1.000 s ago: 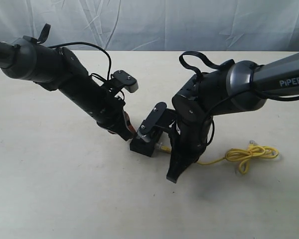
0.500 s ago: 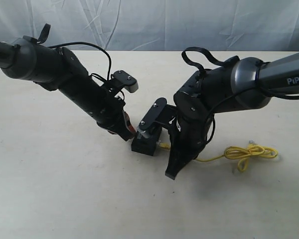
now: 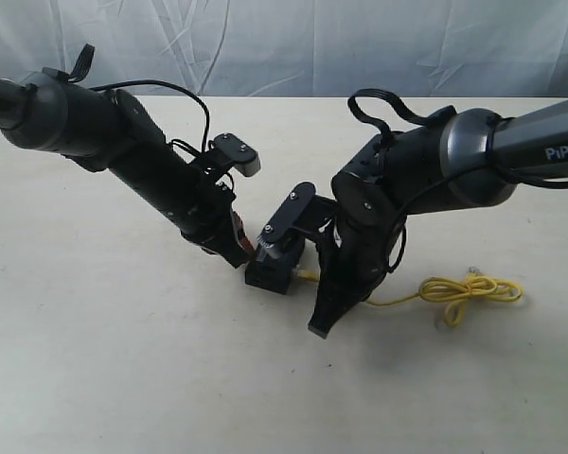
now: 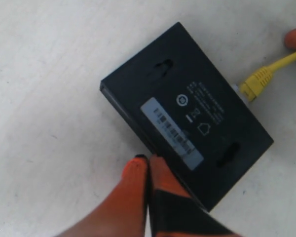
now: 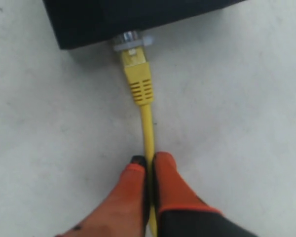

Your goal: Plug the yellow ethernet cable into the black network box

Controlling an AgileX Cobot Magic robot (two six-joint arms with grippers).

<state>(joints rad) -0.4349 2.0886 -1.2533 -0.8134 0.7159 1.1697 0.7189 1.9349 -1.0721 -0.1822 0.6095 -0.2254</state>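
The black network box (image 4: 187, 116) lies flat on the table, its white label strip (image 4: 172, 132) facing up; it also shows as the black network box (image 3: 273, 268) between the two arms. My left gripper (image 4: 148, 160) is shut, its orange tips touching the box's long side. The yellow ethernet cable (image 5: 147, 123) runs from my right gripper (image 5: 149, 160), which is shut on it, to the box (image 5: 128, 17). The cable's clear plug (image 5: 131, 42) sits at a port in the box's side. In the exterior view the cable's loose loops (image 3: 464, 293) rest on the table to the right.
A cream tabletop (image 3: 104, 350) carries everything, with a pale wrinkled cloth (image 3: 293, 43) hanging behind it. Both black arms lean in over the middle, the left arm (image 3: 123, 151) and the right arm (image 3: 426, 180). Black robot cables loop above each wrist.
The right gripper has pushed the cable leftwards toward the box, and the cable's loops slid a little left with it. The box shifted slightly left against the left gripper.
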